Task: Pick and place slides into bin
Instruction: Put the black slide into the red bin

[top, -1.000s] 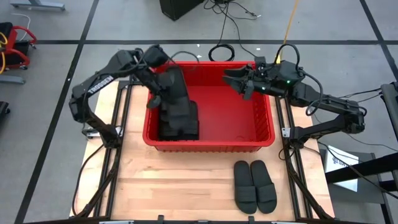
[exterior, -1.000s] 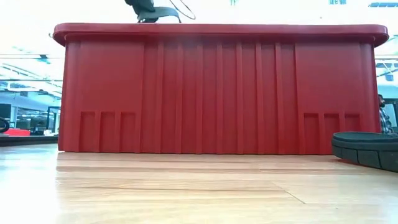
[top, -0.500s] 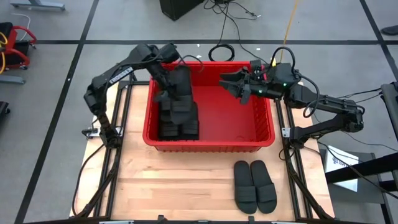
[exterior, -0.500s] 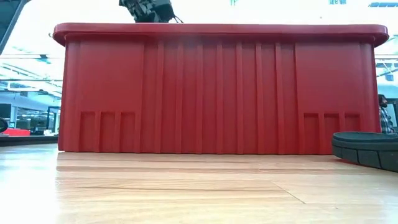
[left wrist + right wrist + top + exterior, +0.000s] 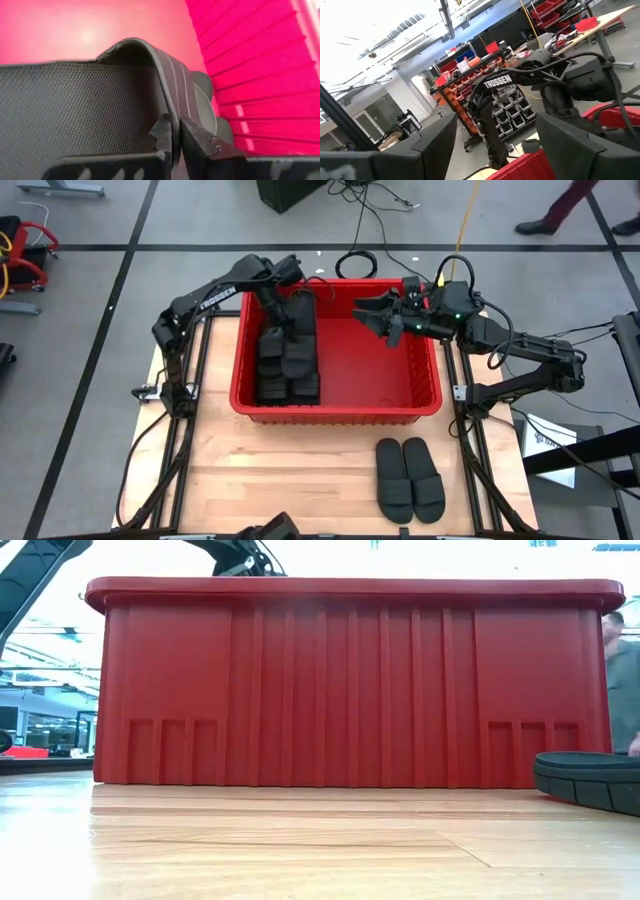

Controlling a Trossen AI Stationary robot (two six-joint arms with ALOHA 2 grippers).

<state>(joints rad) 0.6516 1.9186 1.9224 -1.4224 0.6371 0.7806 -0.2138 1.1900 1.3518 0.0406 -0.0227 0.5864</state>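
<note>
Left gripper (image 5: 176, 137) inside bin (image 5: 425, 395), 10 o'clock corner, jaws pinched on a slide's strap (image 5: 165, 80), likely to lower it onto the stack. Right gripper (image 5: 375, 315) waits, jaws wide. Two slides (image 5: 408, 478) on bench, 5 o'clock.

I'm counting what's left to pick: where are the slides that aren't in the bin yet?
In the high view, two slides lie side by side on the wooden table, just in front of the red bin near its right corner, below the right gripper.

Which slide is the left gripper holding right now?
The slide at the bin's back-left, pinched at its strap by the left gripper. The others lie loose: some in the bin, a pair on the table.
</note>
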